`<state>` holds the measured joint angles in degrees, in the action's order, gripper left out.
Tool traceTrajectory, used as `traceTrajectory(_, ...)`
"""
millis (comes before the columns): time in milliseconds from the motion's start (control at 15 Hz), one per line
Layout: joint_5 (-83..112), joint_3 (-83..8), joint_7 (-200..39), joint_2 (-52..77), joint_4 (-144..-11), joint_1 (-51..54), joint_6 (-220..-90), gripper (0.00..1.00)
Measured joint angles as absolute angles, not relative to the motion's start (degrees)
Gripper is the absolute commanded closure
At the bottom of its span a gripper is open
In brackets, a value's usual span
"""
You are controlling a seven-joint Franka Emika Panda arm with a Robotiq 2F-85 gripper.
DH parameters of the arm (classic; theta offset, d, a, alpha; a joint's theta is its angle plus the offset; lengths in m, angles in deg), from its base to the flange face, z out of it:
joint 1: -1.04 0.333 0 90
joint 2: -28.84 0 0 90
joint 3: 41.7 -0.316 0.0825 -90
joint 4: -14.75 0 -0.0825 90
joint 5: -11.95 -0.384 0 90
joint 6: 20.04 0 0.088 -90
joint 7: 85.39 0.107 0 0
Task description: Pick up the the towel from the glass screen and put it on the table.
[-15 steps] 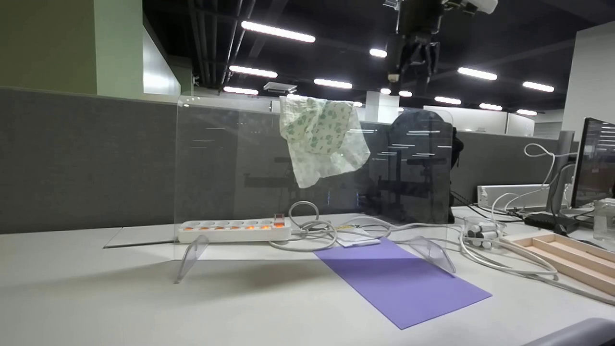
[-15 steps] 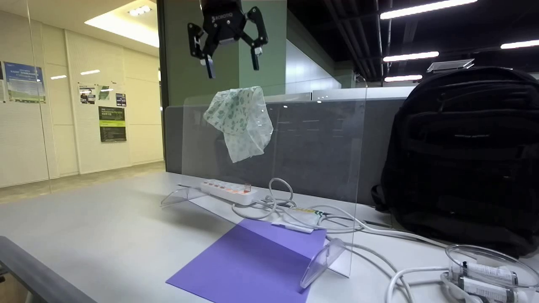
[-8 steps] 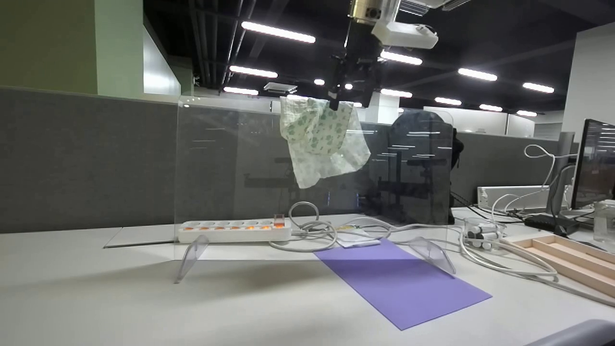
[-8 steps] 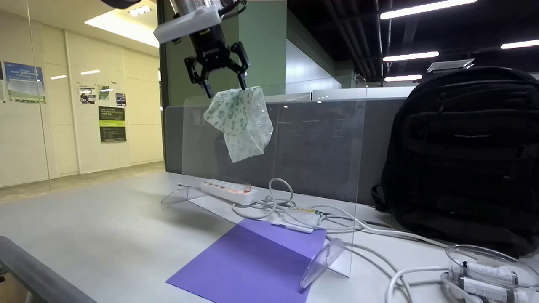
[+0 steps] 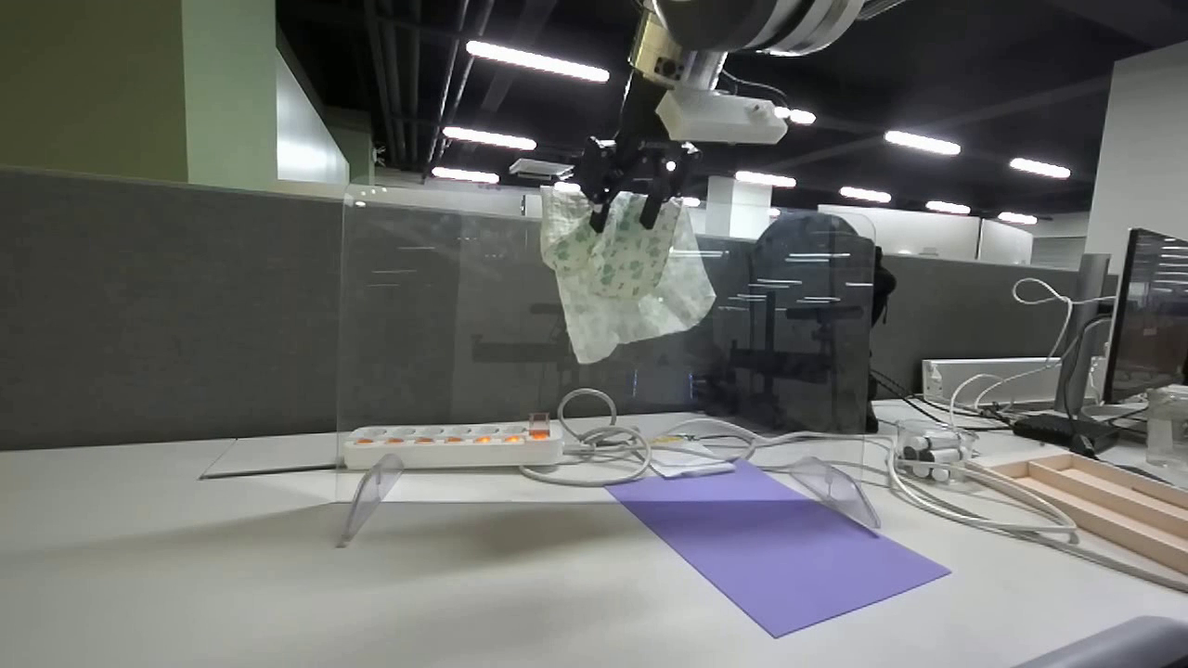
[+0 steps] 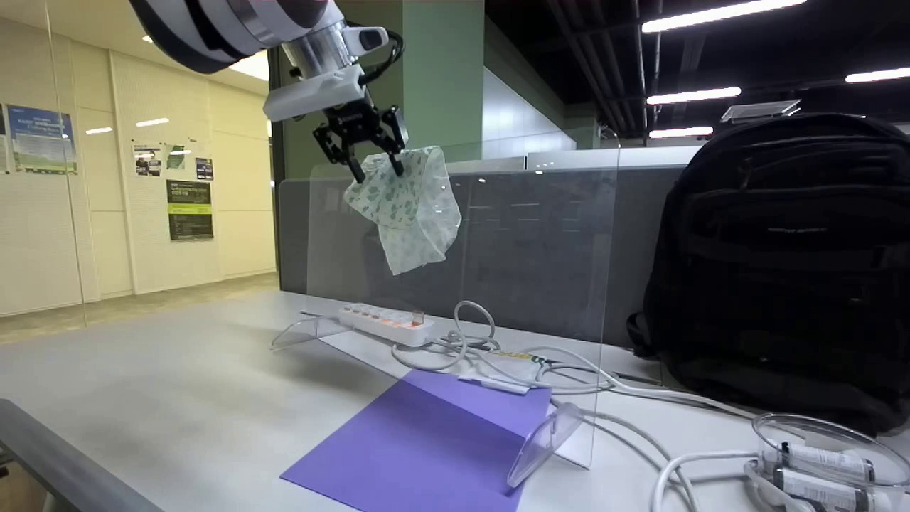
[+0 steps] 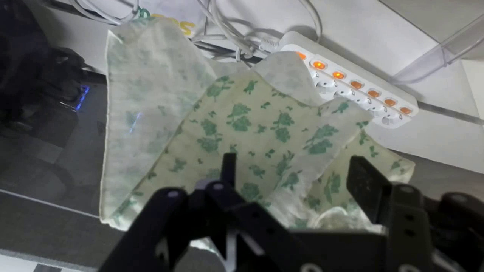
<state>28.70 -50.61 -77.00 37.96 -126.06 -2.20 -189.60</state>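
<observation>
A green-flowered white cloth towel (image 5: 626, 278) hangs over the clear flat screen (image 5: 464, 315); the black gripper (image 6: 377, 171) stands spread before it, contact unclear. We judge the towel light, limp, best pinched near its top.

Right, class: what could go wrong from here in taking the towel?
The open gripper may bump the clear screen and tip it off its feet. Its fingers might pinch only part of the folded towel, letting it slip. Dropped, it could land on the power strip.
</observation>
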Motion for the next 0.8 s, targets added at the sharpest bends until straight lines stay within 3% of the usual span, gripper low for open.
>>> traceTrajectory(467, 30.0, -52.4, -74.4, 36.5, -126.1, -4.1, -195.0, 1.0)
traceTrajectory(800, 30.0, -52.8, -73.7, 36.4, -126.1, -4.7, -194.0, 1.0)
